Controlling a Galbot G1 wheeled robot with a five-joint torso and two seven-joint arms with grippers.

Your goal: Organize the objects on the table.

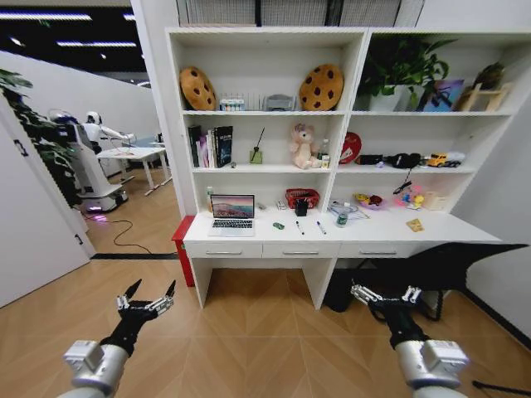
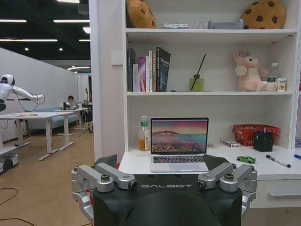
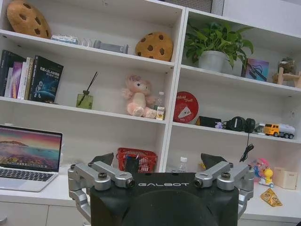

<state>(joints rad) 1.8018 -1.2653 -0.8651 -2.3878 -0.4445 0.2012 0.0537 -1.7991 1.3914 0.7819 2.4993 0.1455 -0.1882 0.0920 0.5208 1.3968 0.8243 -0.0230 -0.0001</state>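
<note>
"GALBOT" on left hand (image 2: 164, 186) housing, same on right hand (image 3: 162, 184), book titles likely unreadable

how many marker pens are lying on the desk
2. Both lie on the white desk, right of the laptop: one marker pen nearer the small green gadget, the other marker pen just right of it, below the green can. Others could be hidden behind clutter.

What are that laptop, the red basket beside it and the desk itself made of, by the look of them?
The laptop looks like brushed aluminium: matte silver shell, with black keys. The red basket seems plastic or coated wire; its walls are an open mesh, and I can't tell which. The desk appears to be white laminated board: flat, smooth panels with slim silver handles that look metal.
</note>
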